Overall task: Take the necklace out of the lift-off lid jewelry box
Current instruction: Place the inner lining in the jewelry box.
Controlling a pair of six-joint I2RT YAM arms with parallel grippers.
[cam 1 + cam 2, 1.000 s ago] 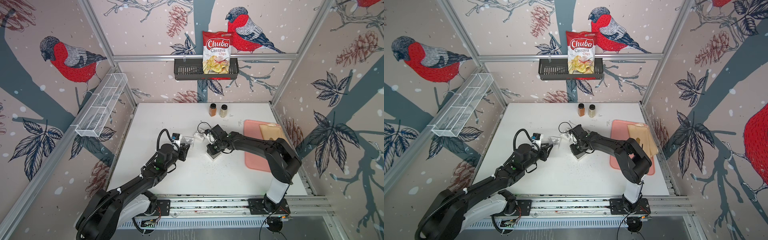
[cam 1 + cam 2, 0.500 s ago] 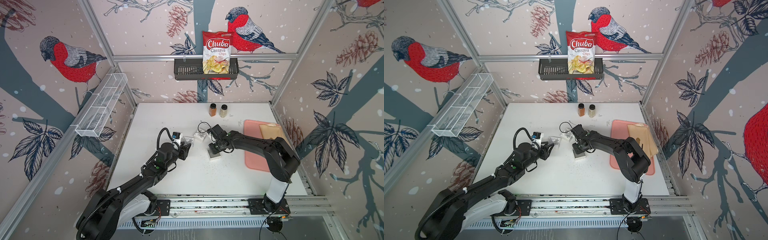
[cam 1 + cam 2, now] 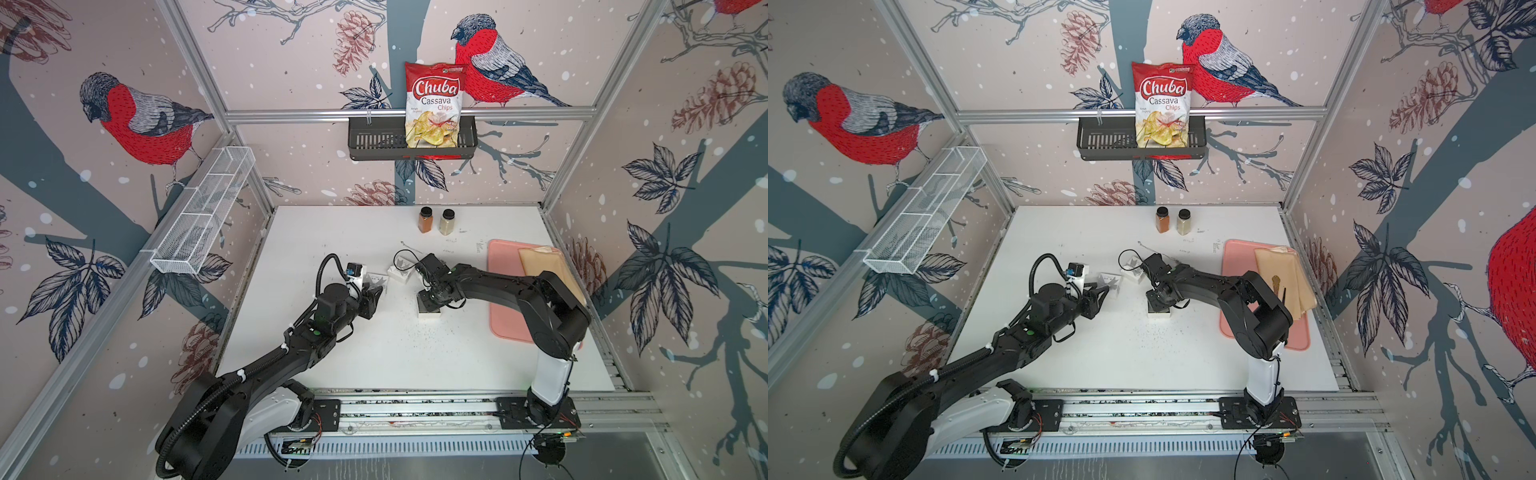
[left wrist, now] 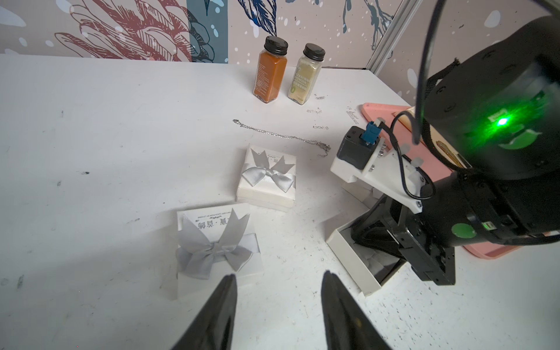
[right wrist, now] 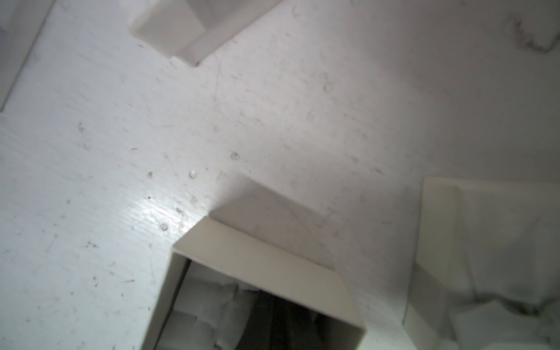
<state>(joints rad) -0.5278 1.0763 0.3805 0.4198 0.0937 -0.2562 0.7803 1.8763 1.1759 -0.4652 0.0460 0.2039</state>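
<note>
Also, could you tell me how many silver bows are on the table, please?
2. The near bow tops the lid by the left fingers; the far bow tops the box beyond it. The right arm may hide more.

Printed "Chuba Cassava Chips" on red-and-white crinkly snack bag (image 3: 434, 104); "SEASONING" lengthwise on glass spice jar of pale powder (image 4: 304, 77); upside-down Chinese characters on white cardboard lid with grey satin bow (image 4: 209, 222), small line beside them illegible

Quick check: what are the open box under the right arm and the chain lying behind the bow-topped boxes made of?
Open box: looks like matte white cardboard, with thin, straight-cut walls. The crumpled white lining inside could be tissue or fabric; I cannot tell which.
Chain: fine silvery links that catch the light, so probably metal.
</note>
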